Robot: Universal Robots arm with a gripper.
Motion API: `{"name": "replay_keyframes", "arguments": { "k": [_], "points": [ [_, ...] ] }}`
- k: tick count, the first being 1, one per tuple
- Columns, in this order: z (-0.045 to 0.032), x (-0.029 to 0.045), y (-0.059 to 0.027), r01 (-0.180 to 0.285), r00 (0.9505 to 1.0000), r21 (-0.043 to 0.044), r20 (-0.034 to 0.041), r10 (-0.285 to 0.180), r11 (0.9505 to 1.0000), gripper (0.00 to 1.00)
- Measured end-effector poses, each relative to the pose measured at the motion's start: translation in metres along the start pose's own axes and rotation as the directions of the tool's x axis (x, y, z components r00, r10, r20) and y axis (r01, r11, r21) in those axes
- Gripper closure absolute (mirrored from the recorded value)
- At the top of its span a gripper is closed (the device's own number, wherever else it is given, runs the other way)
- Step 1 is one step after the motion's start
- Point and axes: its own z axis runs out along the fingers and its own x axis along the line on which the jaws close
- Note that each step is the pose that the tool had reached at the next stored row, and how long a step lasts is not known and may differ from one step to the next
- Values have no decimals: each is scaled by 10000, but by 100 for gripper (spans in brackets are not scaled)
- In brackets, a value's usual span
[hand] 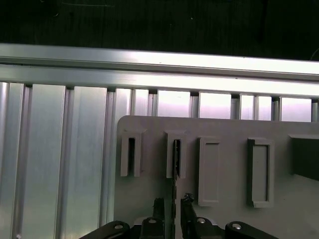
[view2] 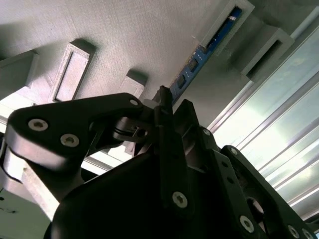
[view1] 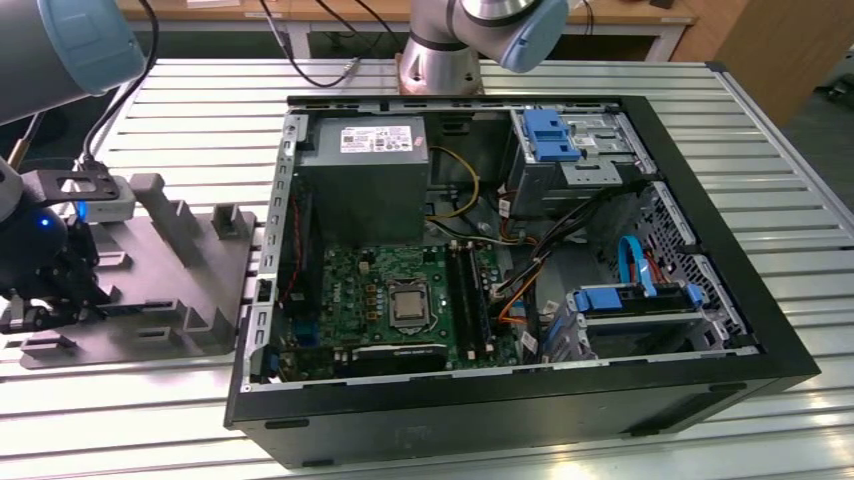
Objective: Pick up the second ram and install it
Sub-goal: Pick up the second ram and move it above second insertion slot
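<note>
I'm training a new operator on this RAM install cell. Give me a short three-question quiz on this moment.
1. True or false: the second ram stands on edge in a slot of the grey tray.
2. In the exterior view, on which side of the computer case is the tray? A) that view's left B) that view's right C) inside it
3. Fill in: the gripper is lined up with the ____.
Key: 1 true; 2 A; 3 second ram.

Open computer case (view1: 507,412) beside a grey tray (view1: 154,285) on slatted table (view1: 761,140).
</note>
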Motion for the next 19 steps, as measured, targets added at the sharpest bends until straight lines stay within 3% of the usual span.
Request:
{"name": "replay_keyframes", "arguments": {
  "k": [4,6,19],
  "points": [
    [0,0,0,2,10000,0,0,-2,10000,73],
    [0,0,0,3,10000,0,0,-3,10000,81],
    [-8,0,-21,6,10000,0,15,-6,10000,81]
  ]
}}
